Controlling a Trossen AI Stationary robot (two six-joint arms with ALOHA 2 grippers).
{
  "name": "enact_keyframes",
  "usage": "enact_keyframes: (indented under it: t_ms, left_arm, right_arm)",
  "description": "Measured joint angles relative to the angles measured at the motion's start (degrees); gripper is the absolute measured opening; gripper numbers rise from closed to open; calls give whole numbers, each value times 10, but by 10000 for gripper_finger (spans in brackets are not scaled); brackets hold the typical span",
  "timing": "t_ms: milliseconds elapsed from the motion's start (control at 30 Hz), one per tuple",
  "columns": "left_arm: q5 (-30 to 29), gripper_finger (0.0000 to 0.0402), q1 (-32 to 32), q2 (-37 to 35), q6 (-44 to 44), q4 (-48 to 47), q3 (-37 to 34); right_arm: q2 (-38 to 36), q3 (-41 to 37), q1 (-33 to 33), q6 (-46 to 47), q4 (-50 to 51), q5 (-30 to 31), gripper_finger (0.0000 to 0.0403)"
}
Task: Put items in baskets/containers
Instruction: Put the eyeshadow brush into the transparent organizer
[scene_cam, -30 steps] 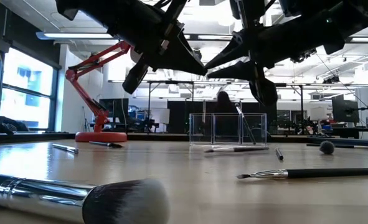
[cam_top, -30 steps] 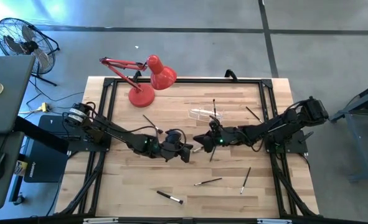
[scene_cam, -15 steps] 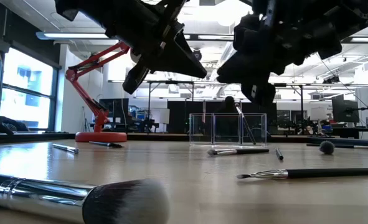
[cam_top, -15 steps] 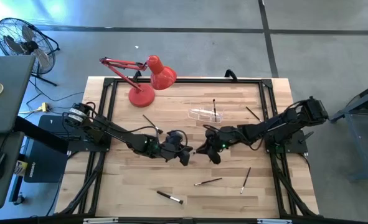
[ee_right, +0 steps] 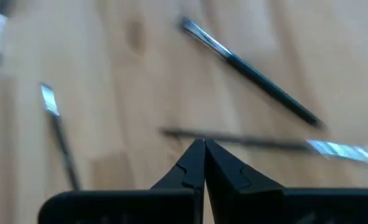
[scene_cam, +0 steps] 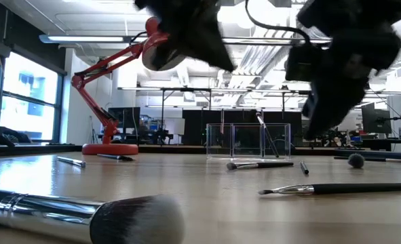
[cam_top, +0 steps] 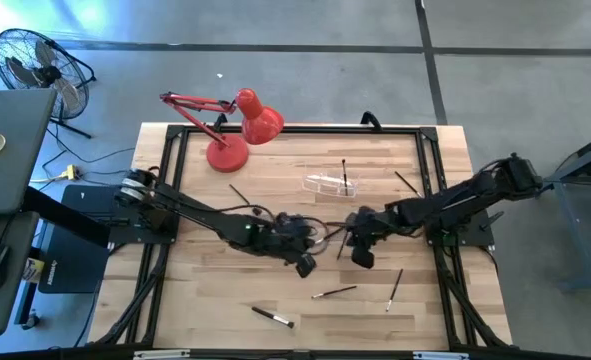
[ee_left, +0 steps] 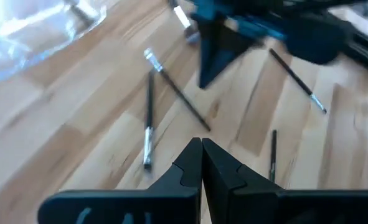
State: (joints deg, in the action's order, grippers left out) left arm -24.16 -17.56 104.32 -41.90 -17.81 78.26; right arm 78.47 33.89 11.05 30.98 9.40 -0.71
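Both grippers empty, fingers pressed together: left gripper point(cam_top: 303, 264) and right gripper point(cam_top: 361, 256) hover mid-frame. Brushes point(cam_top: 333, 292) lie loose lower centre; clear holder point(cam_top: 327, 183) upper centre holds one upright, likely already placed.

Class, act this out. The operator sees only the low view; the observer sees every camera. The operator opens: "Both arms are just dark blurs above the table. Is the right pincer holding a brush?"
Observer: The right pincer is shut. A brush crosses right at its tips, but I cannot tell whether it is gripped.
Operator: And the left one?
Observer: The left pincer is shut, with nothing between its tips.
Operator: Where are they over the table?
Observer: From above, both are near the middle, on the front side of the clear holder.
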Motion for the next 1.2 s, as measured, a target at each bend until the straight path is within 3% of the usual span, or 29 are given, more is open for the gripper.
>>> enact_keyframes:
  t_ms: [200,400,633,833,1200]
  left_arm:
    - [7,1,8,66,158,-36,80]
    - [11,20,20,101,231,-35,95]
    - [73,100,50,127,191,-40,97]
    - [85,158,69,136,170,-60,95]
    - [87,166,71,166,161,-121,90]
  right_arm:
    - [-58,0,8,9,100,61,3]
    - [-88,0,10,22,124,93,1]
    - [-88,0,10,21,126,101,2]
    - [-88,0,10,20,127,123,4]
    - [-88,0,10,10,126,137,4]
